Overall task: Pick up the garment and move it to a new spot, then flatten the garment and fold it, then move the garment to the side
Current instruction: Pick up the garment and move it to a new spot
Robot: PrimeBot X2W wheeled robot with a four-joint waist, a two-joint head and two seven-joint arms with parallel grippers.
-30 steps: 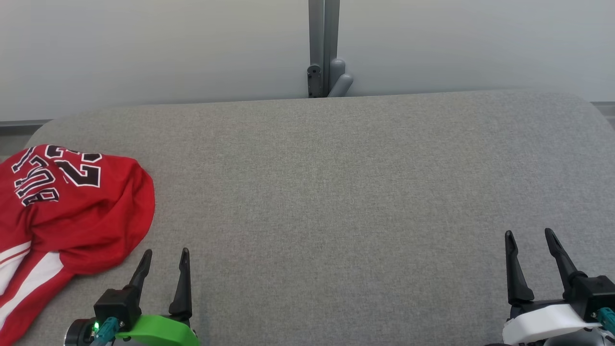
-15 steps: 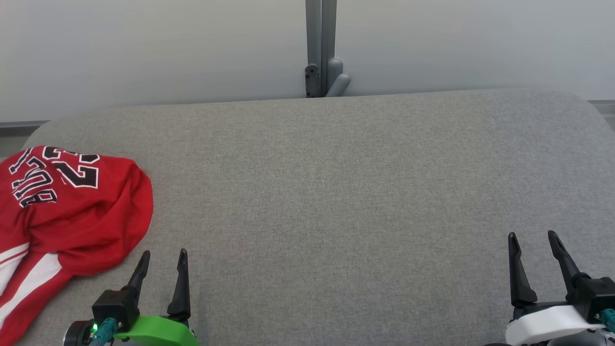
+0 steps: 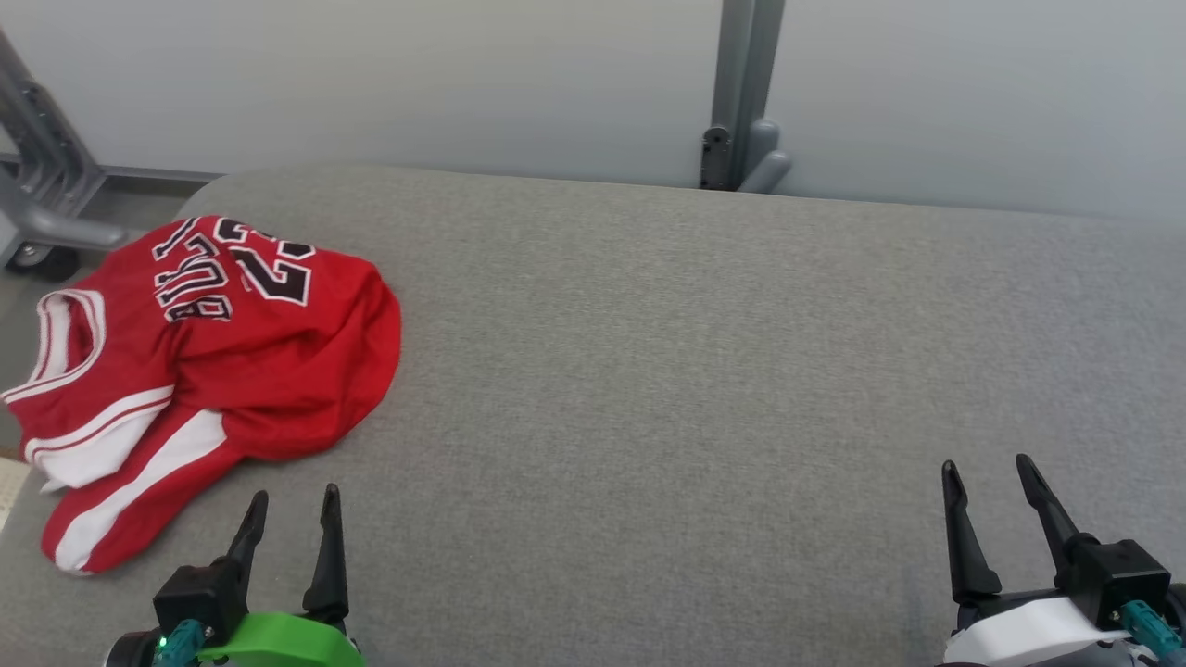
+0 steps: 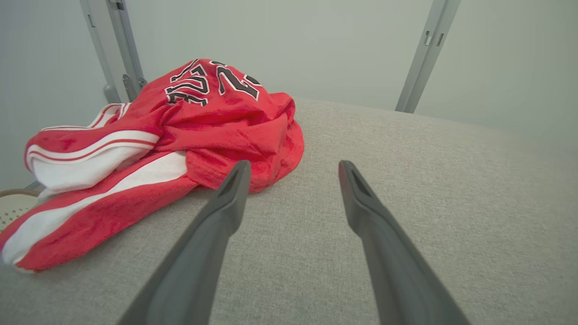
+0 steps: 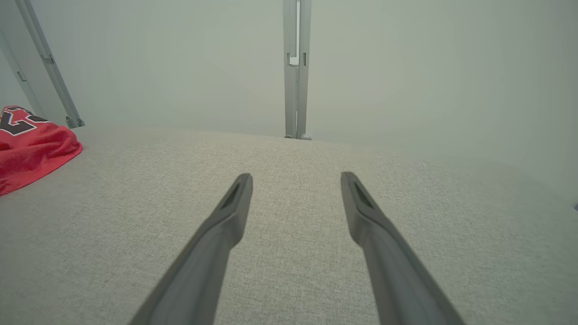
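Observation:
A red jersey (image 3: 222,361) with white stripes and black lettering lies crumpled at the left end of the grey padded table (image 3: 695,371). My left gripper (image 3: 295,497) hovers open just in front of its near hem, not touching it. In the left wrist view the jersey (image 4: 180,135) sits ahead and left of my open left gripper (image 4: 291,167). My right gripper (image 3: 984,468) stands open at the lower right with nothing between its fingers. The right wrist view has the open right gripper (image 5: 295,178) over bare fabric, and the jersey's edge (image 5: 31,149) far to the left.
A grey upright post (image 3: 741,93) rises behind the table against the pale wall. At the far left stands a grey metal frame on a wheel (image 3: 37,204). Part of the jersey hangs over the table's left edge.
The head camera has turned to the left, so the whole picture has shifted right and more of the jersey shows. Both grippers stay open; the jersey lies as before.

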